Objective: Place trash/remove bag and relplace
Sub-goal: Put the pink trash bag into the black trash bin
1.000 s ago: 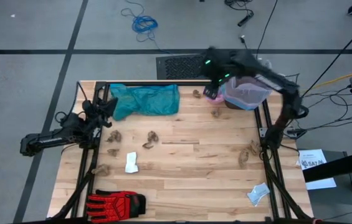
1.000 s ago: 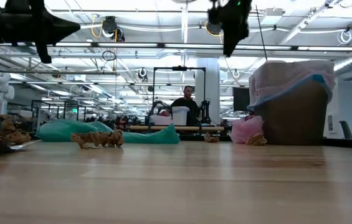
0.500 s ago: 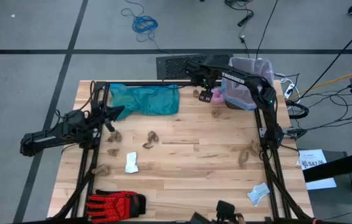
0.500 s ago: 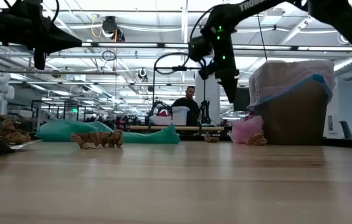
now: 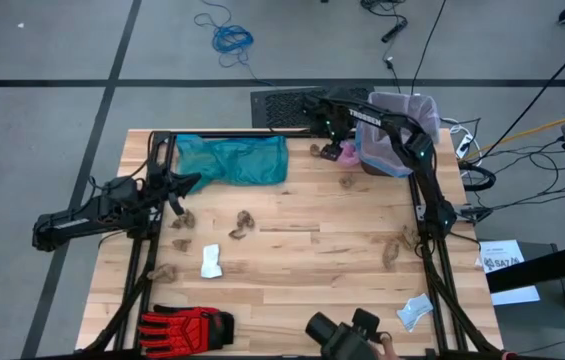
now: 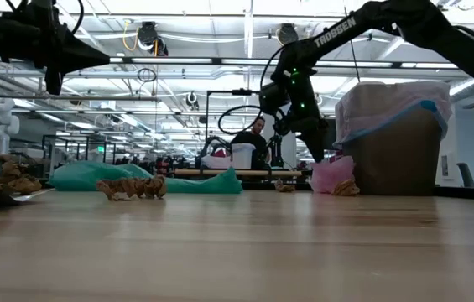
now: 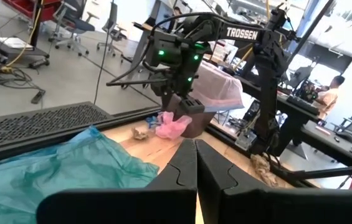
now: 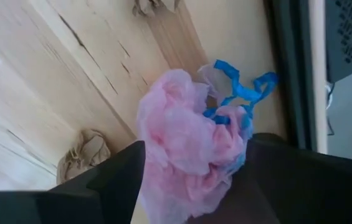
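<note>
A crumpled pale pink bag (image 8: 185,143) with blue drawstrings (image 8: 238,93) lies on the table at the far right, against the foot of a brown bin (image 6: 396,151). The bin is lined with a like pink bag (image 5: 399,115). My right gripper (image 8: 194,146) points down, open, with its fingers on either side of the crumpled bag (image 5: 345,153), just above it (image 6: 333,174). My left gripper (image 7: 195,155) is shut and level near the table's left edge (image 5: 192,181), beside a teal bag (image 5: 232,160).
Brown crumpled paper scraps (image 5: 242,224) are scattered over the table, some near the bin (image 5: 348,181). Two white paper pieces (image 5: 211,262) (image 5: 414,312) and a red glove (image 5: 187,326) lie toward the near edge. A dark object (image 5: 347,335) pokes in at the near edge.
My right gripper has come down from high beside the bin to just over the crumpled pink bag, tipping to point more steeply down. My left gripper has tipped at the wrist to level and stayed in place.
</note>
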Robot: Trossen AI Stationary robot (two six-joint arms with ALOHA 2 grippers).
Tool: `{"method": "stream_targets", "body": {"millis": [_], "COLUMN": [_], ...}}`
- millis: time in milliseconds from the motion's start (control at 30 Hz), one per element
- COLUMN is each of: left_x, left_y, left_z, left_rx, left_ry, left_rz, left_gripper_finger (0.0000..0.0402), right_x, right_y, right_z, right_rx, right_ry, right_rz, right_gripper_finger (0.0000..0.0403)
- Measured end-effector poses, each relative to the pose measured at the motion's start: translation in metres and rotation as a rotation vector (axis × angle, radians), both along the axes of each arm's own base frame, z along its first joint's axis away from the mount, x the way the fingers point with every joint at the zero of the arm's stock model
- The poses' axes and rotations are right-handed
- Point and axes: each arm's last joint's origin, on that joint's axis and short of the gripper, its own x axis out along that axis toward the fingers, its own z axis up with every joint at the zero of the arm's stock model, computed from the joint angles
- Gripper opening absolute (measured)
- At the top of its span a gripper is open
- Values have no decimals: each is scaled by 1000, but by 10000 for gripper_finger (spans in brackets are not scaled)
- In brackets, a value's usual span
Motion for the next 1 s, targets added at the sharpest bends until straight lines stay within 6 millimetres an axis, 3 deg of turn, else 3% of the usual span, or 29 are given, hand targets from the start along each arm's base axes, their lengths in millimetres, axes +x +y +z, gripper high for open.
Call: {"method": "stream_targets", "body": {"millis": [133, 300, 333, 533, 667, 800, 1000], "left_x": [0, 0, 0, 0, 0, 0, 0], "left_y": [0, 0, 0, 0, 0, 0, 0], "left_z": [-3, -4, -4, -4, -4, -4, -3], "left_rx": [-6, -9, -9, -8, -9, -11, -54], "left_ry": [26, 41, 41, 40, 39, 34, 14], "left_rz": [0, 0, -1, -1, -1, -1, 0], "left_gripper_finger": [0, 0, 0, 0, 0, 0, 0], "right_x": [2, 4, 5, 10, 12, 7, -35], "right_y": [0, 1, 3, 21, 43, 64, 90], "right_z": [-7, -7, -7, 18, 60, 125, 234], "right_rx": [45, 85, 95, 167, 194, 115, -165], "right_ry": [-18, -51, -59, -193, -357, -554, -834], "right_rz": [-15, -21, -21, -44, -39, -55, -161], "right_gripper_finger": [206, 37, 20, 2, 1, 0, 0]}}
